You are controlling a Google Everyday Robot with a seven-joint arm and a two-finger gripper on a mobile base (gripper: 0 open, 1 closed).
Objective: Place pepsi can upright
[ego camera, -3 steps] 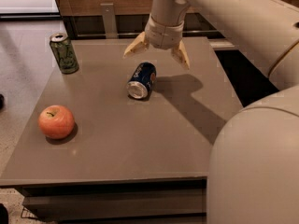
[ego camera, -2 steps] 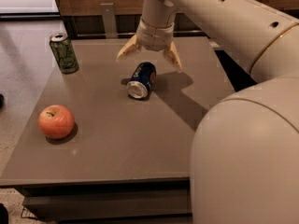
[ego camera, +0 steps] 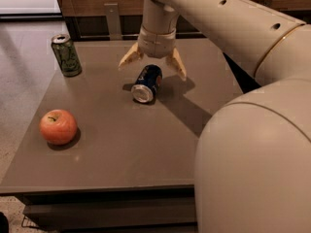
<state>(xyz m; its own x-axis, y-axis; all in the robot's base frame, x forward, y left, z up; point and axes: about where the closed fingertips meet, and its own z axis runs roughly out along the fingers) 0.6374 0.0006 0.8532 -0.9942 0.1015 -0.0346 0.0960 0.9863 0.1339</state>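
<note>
A: Pepsi can (ego camera: 147, 83) position?
B: Lying on its side on the table (ego camera: 136, 144), silver end toward the camera.
A: Gripper (ego camera: 153, 68)?
B: Just above the pepsi can's far end, fingers spread wide to either side, gripping nothing.
A: Neighbours?
B: Green can (ego camera: 66, 55) upright, behind-left of the pepsi can; apple (ego camera: 58, 126) front-left. Both well apart from it.

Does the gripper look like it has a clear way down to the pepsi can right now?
Probably yes. The gripper hangs just above the pepsi can, jaws open wide on either side of it. The can lies on its side, and the apple and the green can sit well away from it.
</note>
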